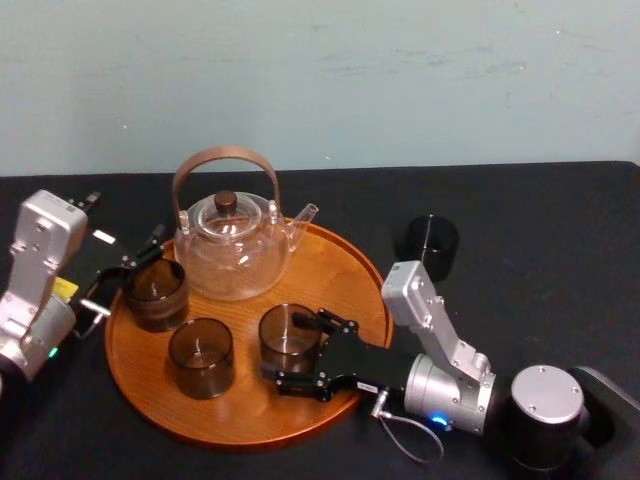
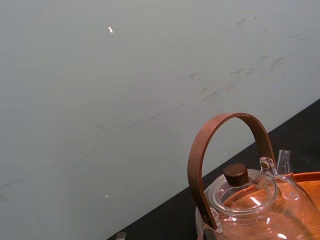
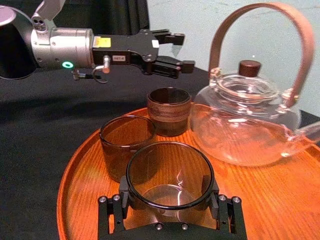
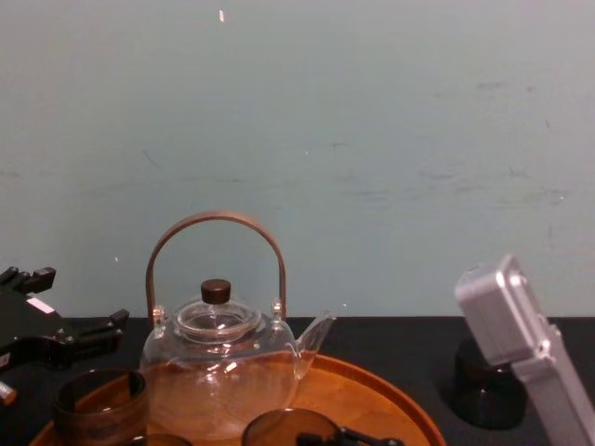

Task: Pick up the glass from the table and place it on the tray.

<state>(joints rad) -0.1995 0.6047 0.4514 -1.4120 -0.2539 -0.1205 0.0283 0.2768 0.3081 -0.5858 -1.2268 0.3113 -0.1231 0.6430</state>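
Note:
A smoky clear glass [image 3: 170, 172] stands on the round orange-brown tray [image 1: 330, 270], near its front right rim. My right gripper [image 1: 305, 352] is shut on this glass, one pad [image 3: 123, 187] pressed on each side. Another dark glass [image 1: 430, 245] stands on the black table [image 1: 540, 250] to the right of the tray, behind my right arm; it also shows in the chest view [image 4: 483, 395]. My left gripper [image 3: 180, 51] hangs open and holds nothing, just above and behind a brown glass [image 1: 155, 293] at the tray's left edge.
A clear glass teapot [image 1: 232, 245] with a brown arched handle fills the back of the tray. A third glass [image 1: 201, 357] stands at the tray's front, left of the held one. A pale wall rises behind the table.

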